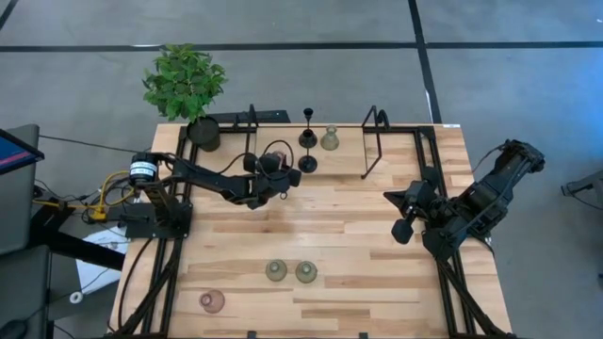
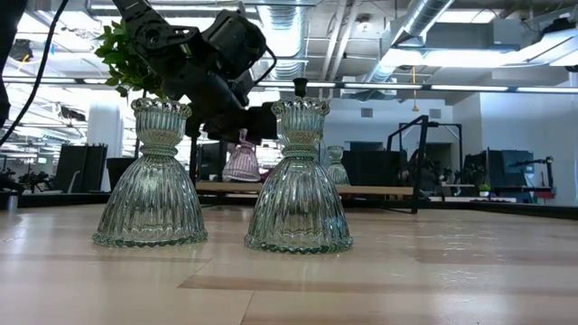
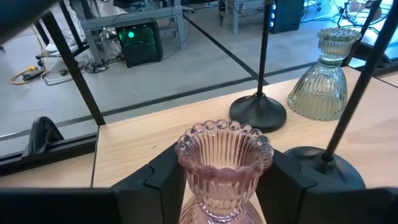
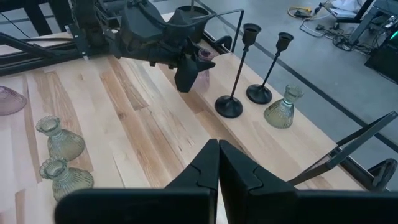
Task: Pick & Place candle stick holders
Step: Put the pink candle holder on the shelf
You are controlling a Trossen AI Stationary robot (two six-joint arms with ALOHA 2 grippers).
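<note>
My left gripper (image 3: 224, 183) is at the table's far middle (image 1: 285, 177), with a pink glass candle stick holder (image 3: 224, 149) between its fingers. Just beyond it stand two black thin-stemmed holders (image 1: 308, 139) (image 1: 308, 163) and a greenish glass holder (image 1: 330, 140), each on its base. Two olive glass holders (image 1: 276, 271) (image 1: 306, 273) stand near the front edge. Another pink holder (image 1: 212, 301) lies at the front left. My right gripper (image 4: 217, 165) is shut on nothing, raised over the table's right side (image 1: 407, 224). My left gripper has the pink holder's ribbed cup and neck (image 3: 186, 163) between its two fingers, one on each side. The fingers come nearly level from the table's left. The holder is upright with its beaded rim up. Whether its base (image 2: 242, 179) rests on the table, I cannot tell.
A potted plant (image 1: 203, 132) stands at the far left corner. Tall black wire frames (image 1: 377, 141) (image 1: 247, 122) stand along the far edge. The bare wood in the table's middle (image 1: 330, 221) is free room.
</note>
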